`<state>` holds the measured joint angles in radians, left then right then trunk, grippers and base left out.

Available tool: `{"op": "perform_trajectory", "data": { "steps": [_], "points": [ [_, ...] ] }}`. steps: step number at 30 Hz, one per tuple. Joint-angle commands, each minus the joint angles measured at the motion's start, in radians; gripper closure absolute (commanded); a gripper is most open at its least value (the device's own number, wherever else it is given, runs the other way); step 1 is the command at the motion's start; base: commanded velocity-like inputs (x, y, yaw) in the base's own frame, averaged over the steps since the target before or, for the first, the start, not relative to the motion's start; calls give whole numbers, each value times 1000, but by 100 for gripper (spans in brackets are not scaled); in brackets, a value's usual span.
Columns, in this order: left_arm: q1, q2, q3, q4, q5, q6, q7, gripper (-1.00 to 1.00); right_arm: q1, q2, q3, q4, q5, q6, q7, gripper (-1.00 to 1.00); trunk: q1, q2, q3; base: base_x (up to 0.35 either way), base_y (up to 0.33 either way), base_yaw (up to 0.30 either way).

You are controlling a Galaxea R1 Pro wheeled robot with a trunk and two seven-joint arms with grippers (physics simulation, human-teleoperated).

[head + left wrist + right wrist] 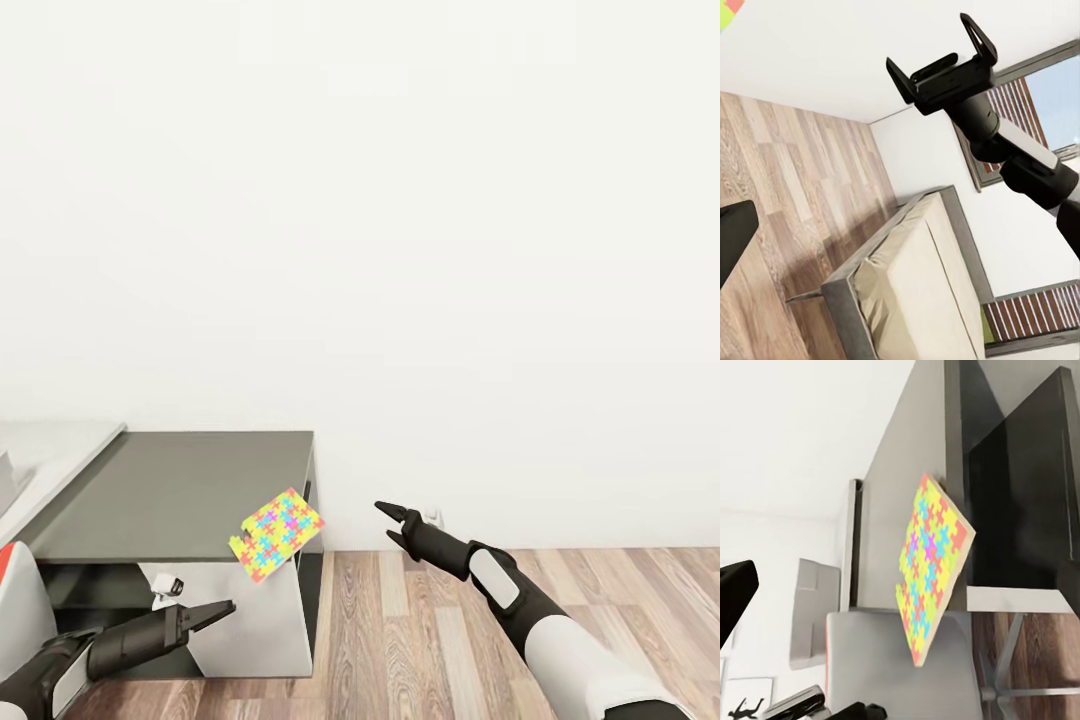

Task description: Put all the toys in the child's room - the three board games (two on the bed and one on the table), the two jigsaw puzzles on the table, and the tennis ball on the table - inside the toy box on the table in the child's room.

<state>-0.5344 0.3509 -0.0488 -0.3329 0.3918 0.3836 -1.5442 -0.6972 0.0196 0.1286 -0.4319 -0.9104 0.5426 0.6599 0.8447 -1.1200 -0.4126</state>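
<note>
White wall fills most of the head view, wood-plank floor [450, 630] below. At left, bench [190, 495] with dark grey top over the cabinet, pale grey top [55, 455] beyond to the far left. Puzzle [276, 534] at the near right corner of the dark top, tilted, one edge overhanging the corner. Box [811, 611] on the pale section, seen past the puzzle in the right wrist view. Bed [919, 292] across the floor in the left wrist view, mattress bare where visible.

Left gripper [212, 612] low, near the cabinet front, below the puzzle and apart from it; fingers spread wide open. Right gripper [392, 524] over the floor, right of the puzzle, pointing toward it, jaws spread, holding nothing; same spread clear from the left wrist view [941, 64].

Step in hand, by judgement: approach to the puzzle. Next move calls for closing the right gripper on the overhanging edge, gently, since a nudge could tip the puzzle off the corner; then carrying left to the box.
</note>
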Motion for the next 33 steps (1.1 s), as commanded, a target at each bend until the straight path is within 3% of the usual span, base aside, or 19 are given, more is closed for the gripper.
{"op": "perform_trajectory", "data": {
  "steps": [1, 5, 8, 17, 23, 33],
  "points": [
    [-1, 1, -5, 0, 4, 11, -3, -100, -1, 3, 2, 0, -6, 3, 0, -100, 4, -8, -4, 0, 0, 0],
    [0, 0, -5, 0, 4, 11, -5, -100, -1, 34, 4, 0, 0, -33, -6, -100, 19, -36, -17, 0, 0, 0],
    [0, 0, -5, 0, 3, 11, -5, -100, -1, 42, 3, -1, 1, -52, -10, -100, 31, -57, -26, 0, 0, 0],
    [-1, 0, -5, 0, 4, 11, -6, -100, -1, 40, 5, -1, -1, -61, 3, -100, 65, -120, -54, 0, 0, 0],
    [-1, 0, -5, 0, 6, 11, -7, -100, -2, 55, 12, -1, 7, -59, -3, -100, 88, -162, -73, 0, 0, 0],
    [0, 2, 0, 0, 8, 11, -8, -100, -2, 42, 4, -2, -3, -23, 17, -100, 127, -232, -105, 0, 0, 0]
  ]
}}
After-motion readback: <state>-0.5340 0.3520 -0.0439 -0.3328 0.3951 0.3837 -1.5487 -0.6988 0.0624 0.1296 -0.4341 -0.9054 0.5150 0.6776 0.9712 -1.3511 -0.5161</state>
